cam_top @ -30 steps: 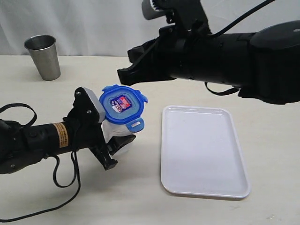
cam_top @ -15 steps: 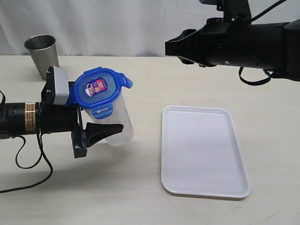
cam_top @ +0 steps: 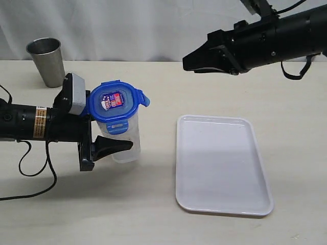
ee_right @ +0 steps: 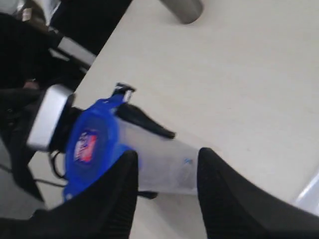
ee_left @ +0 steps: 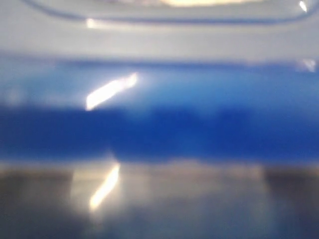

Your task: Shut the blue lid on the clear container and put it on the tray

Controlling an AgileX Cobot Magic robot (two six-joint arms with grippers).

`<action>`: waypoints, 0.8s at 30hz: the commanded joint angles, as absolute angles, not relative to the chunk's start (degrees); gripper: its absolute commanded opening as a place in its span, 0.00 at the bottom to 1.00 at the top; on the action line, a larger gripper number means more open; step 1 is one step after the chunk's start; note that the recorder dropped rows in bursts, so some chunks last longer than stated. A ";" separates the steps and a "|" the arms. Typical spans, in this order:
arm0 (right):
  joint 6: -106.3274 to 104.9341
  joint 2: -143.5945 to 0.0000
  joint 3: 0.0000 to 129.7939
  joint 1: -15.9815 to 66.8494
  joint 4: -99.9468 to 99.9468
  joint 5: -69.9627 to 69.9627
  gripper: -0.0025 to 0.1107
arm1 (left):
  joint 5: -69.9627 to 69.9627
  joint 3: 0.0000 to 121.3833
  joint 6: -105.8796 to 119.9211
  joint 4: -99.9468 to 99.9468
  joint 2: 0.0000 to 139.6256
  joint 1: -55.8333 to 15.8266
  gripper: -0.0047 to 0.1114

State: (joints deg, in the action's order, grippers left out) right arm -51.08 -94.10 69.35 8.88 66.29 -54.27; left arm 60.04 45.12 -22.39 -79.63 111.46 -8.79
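— Well, which pincer has it?
— The left pincer (cam_top: 113, 139): its jaws are clamped on the clear container (cam_top: 127, 140) just below the rim, and the long axis is near upright, tipped slightly.
— Lid?
— The blue lid (cam_top: 115, 100) sits on top with its sticker showing. I cannot tell whether the tabs are snapped.
— Tray?
— The tray (cam_top: 220, 163) lies flat on the table (cam_top: 153, 214), near on the container's right and not touching it. The right pincer (cam_top: 196, 58) gapes empty, well apart.

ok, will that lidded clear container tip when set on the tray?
Probably tippy: the clear container is tall, narrow and tapers toward its base, with the blue lid as its widest part. It looks empty, so likely light and easily knocked. Smooth plastic may slip on the tray.
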 commanded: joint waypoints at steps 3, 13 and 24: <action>-48.49 -93.75 71.93 16.17 65.50 -58.15 0.36 | 59.80 45.52 -21.73 -75.82 112.58 -8.72 0.04; -30.82 -94.62 71.93 28.56 48.22 -39.70 0.52 | 56.67 45.42 -22.55 -77.23 112.58 -8.72 0.04; -28.94 -97.82 71.93 29.51 47.88 -35.87 0.40 | 58.14 45.42 -22.80 -77.36 112.58 -8.72 0.04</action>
